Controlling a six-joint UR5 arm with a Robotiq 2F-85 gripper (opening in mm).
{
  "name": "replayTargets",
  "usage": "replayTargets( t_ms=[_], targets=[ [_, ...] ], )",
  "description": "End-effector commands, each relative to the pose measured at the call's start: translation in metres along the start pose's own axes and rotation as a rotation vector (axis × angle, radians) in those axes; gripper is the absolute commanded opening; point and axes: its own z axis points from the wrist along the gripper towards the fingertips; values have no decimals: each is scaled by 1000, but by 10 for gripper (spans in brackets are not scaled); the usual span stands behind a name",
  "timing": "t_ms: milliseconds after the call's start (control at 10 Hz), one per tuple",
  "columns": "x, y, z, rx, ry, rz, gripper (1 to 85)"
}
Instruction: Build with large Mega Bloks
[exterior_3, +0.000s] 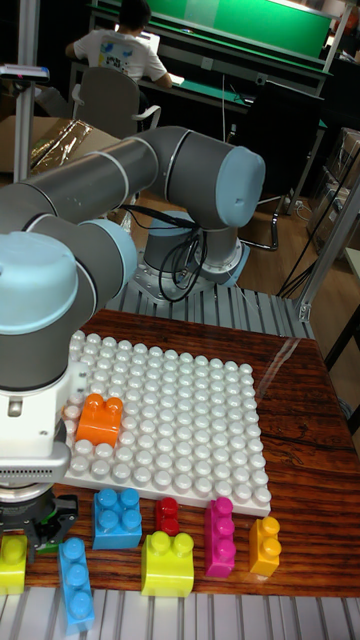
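Orange block (99, 419) sits on white studded baseplate (190, 420), near its left edge, up and right of pincer (38, 522). Pincer hangs low at counter (300, 470) front-left, mostly hidden by wrist; can't tell opening or any hold. Loose blocks in a front row: long blue (76, 586) just below-right, long axis running toward the front edge; square blue (118, 517) beside. Right side of baseplate open.

Open studded baseplate (180, 410) right of orange block (100, 418); crowded row of loose blocks (165, 545) along front edge
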Motion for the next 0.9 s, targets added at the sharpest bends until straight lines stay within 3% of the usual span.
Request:
replayTargets(
  t_ms=[0, 800],
  targets=[
    [2, 2, 6, -13, -13, 2, 413],
    [9, 2, 16, -13, -14, -4, 420]
  ],
)
